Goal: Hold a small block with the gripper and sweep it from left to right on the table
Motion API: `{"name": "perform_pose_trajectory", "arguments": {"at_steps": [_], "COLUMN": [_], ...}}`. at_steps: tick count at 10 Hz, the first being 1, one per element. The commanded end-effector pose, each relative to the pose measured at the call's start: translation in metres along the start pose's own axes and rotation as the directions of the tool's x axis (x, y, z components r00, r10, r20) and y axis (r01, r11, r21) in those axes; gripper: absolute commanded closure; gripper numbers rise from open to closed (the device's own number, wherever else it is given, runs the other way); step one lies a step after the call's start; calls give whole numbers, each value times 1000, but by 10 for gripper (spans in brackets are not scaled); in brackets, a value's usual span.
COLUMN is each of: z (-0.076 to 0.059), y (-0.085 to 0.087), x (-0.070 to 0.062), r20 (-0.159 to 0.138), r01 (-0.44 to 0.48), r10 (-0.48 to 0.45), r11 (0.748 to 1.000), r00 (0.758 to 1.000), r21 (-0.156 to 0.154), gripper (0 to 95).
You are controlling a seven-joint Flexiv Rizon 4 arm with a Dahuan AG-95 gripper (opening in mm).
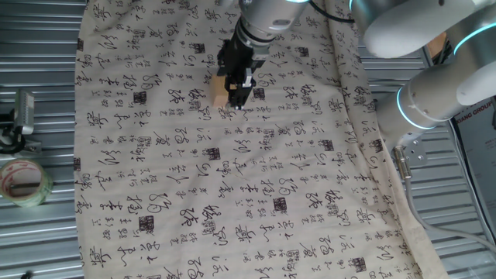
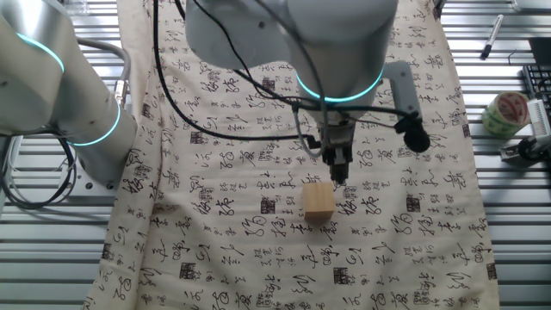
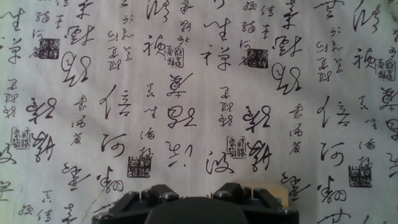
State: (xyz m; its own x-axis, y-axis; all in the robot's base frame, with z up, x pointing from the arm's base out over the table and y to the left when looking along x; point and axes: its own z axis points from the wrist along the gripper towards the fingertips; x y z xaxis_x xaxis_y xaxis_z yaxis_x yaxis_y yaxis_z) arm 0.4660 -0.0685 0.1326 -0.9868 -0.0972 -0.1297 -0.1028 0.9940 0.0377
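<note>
The small block point(image 1: 220, 94), a pale tan cube, rests on the calligraphy cloth point(image 1: 232, 194) that covers the ribbed grey table point(image 1: 39, 70). My gripper point(image 1: 238, 99) hangs upright near it, fingertips well above the cloth. Its narrow black fingers look pressed together, with nothing between them. From the other fixed view the block point(image 2: 318, 203) lies just in front of the gripper point(image 2: 339, 176), below its tips. The hand view shows only my black gripper housing point(image 3: 193, 208) along the bottom edge. A pale edge of the block point(image 3: 277, 191) peeks out at its right.
A roll of tape point(image 1: 23, 182) and a metal clamp point(image 1: 19, 116) lie on the bare ribbed metal beside the cloth. The arm's thick lower links with cyan rings point(image 1: 442, 85) stand at the cloth's other side. A pen point(image 2: 491, 39) lies near the tape point(image 2: 506, 112).
</note>
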Motion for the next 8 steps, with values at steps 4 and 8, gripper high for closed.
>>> {"name": "perform_pose_trajectory", "arguments": {"at_steps": [4, 8], "z": [5, 8], "y": [-12, -14], "x": [12, 13], "r20": [18, 19], "r01": [17, -57], "r10": [-17, 58], "r11": [1000, 998], "r00": [1000, 998], "r21": [-7, -30], "gripper": [190, 190]}}
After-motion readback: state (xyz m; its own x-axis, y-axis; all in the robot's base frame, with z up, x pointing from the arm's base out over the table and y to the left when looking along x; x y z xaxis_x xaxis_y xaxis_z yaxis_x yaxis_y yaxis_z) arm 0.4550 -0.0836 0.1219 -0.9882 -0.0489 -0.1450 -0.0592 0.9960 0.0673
